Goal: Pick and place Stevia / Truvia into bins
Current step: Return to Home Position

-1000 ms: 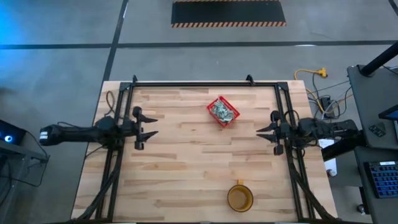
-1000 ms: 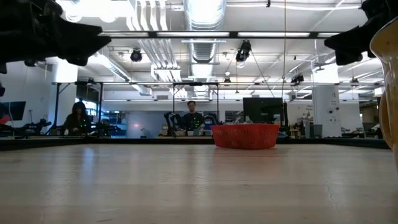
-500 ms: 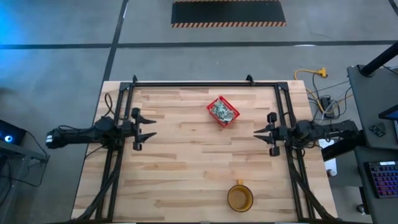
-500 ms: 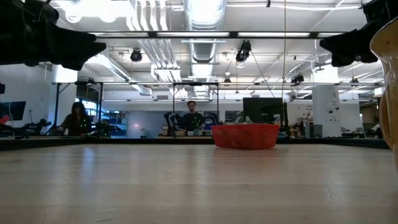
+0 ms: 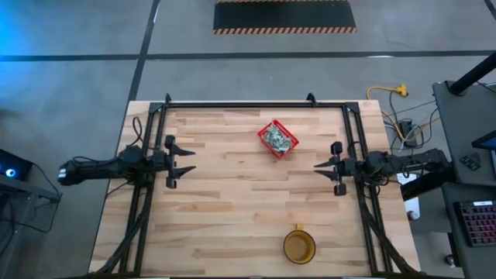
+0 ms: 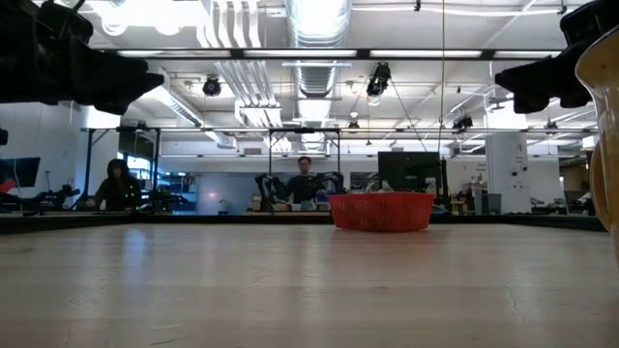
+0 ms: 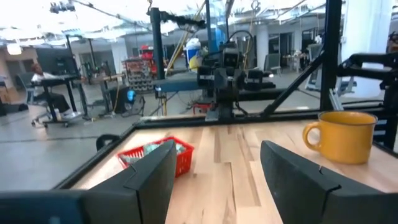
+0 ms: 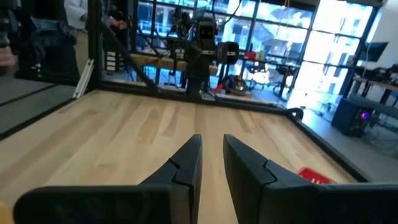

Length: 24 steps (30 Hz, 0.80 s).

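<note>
The red basket stands on the wooden table, right of centre toward the far edge, its floor on the boards. It holds a heap of pale green and white Stevia sachets. The left wrist view shows the basket and sachets ahead. My left gripper hovers level at the table's left side, part open and empty, with its fingers a moderate way apart. My right gripper hovers level at the right side. Its fingers stand a narrow gap apart with nothing between them. Both point toward the table's middle.
An amber cup with a handle stands near the table's near edge, right of centre, also seen in the left wrist view. A black frame runs along the far and side edges. Bare boards lie between the grippers. People sit in the room beyond.
My right gripper has sunk a little and crept toward the table's middle. My left gripper has tipped slightly downward to level. Neither has opened or shut. Basket, sachets and cup stand as before.
</note>
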Available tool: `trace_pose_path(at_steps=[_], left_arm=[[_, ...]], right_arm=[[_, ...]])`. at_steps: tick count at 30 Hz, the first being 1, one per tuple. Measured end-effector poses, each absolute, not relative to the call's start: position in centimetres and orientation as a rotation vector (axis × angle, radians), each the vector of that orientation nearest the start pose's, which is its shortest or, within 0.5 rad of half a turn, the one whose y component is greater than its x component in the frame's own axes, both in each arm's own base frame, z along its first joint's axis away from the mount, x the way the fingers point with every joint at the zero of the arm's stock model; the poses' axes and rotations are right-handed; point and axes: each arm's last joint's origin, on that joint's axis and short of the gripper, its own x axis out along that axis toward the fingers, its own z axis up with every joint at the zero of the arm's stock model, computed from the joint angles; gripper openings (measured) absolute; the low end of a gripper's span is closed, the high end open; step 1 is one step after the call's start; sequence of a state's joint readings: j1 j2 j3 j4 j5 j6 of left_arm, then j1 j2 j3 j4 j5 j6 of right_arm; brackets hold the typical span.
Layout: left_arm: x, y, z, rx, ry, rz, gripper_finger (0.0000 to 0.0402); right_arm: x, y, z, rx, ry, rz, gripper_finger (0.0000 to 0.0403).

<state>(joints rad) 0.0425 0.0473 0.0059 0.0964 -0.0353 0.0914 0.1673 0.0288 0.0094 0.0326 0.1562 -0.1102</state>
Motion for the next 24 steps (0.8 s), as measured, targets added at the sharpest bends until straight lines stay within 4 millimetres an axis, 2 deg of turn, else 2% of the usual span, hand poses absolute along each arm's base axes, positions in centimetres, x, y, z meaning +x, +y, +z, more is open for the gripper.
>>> trace_pose_path(at_steps=[11, 24], left_arm=[[10.4, 0.5, 16.5, 0.084, 0.02, 0.077, 0.0218], [10.8, 0.6, 15.9, 0.084, 0.085, 0.074, 0.0218]], right_arm=[[10.2, 1.3, 16.2, -0.094, 0.054, 0.013, 0.0057], [10.2, 1.3, 16.2, -0.091, 0.057, 0.013, 0.0057]])
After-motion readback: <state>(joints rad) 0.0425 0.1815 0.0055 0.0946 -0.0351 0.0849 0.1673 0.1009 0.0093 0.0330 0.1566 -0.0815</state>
